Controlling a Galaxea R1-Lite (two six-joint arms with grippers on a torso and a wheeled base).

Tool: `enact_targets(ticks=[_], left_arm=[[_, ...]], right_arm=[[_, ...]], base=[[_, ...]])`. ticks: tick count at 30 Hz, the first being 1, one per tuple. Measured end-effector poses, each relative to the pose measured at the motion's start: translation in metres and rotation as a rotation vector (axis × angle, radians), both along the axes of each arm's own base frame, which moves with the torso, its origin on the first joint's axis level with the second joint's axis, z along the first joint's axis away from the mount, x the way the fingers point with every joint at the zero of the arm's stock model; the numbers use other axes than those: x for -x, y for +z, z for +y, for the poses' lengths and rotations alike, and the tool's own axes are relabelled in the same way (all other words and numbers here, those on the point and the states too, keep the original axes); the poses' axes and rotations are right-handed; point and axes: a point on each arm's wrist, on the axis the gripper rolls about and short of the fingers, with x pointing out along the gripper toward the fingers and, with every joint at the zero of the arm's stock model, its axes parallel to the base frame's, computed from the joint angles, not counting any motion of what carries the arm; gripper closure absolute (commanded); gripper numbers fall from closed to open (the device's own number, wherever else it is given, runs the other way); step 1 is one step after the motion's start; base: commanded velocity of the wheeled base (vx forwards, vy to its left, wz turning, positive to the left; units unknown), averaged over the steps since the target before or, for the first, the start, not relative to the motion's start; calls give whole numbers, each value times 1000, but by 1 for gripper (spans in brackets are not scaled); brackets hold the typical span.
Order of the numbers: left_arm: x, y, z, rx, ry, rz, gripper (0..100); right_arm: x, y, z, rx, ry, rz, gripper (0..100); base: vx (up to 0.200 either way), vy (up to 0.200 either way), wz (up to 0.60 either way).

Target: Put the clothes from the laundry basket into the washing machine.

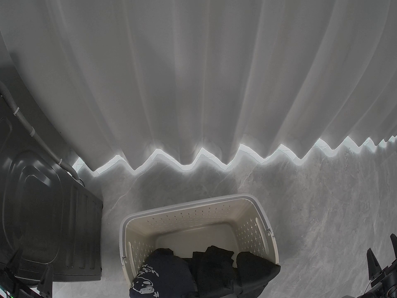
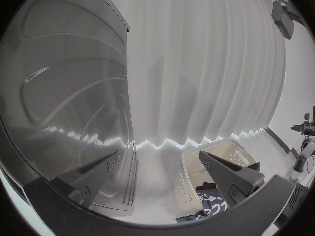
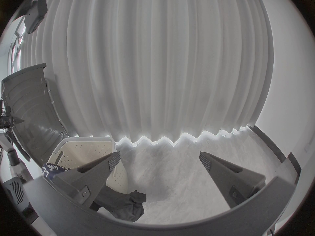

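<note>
Listing near to far:

1) left gripper (image 2: 158, 155): jaws spread wide with nothing between them. It hangs low, close to the side panel of the washing machine (image 1: 45, 224).
2) right gripper (image 3: 159, 156): also spread wide and empty. It sits low, on the side of the laundry basket (image 1: 194, 205) away from the machine. Judged: both are held open and clear so that either can descend on the load, and no garment is in hand yet.
3) clothes (image 1: 215, 270): dark garments heaped at the basket's near end. A navy piece with pale print (image 1: 155, 276) lies on the machine's side. A black piece (image 3: 124, 207) droops over the opposite rim and is probably the right arm's easiest first pick.
4) laundry basket: cream with perforated walls, standing on the floor (image 1: 331, 212). Its far half is bare.
5) washing machine: dark grey cabinet just beside the basket, with a ribbed hose (image 1: 31, 131) along its far edge. The door is hidden, so its contents cannot be told.
6) floor: pale and marbled.
7) curtain (image 1: 198, 63): white and pleated, hanging behind everything.
</note>
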Motion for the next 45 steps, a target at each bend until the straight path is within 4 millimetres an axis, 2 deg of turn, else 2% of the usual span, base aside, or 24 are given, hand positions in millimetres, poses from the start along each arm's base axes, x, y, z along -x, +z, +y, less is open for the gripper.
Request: enact_targets(ticks=[45], left_arm=[[0,0,0,0,0,1,0]], right_arm=[[0,0,0,0,-1,1,0]], base=[[-200,0,0]])
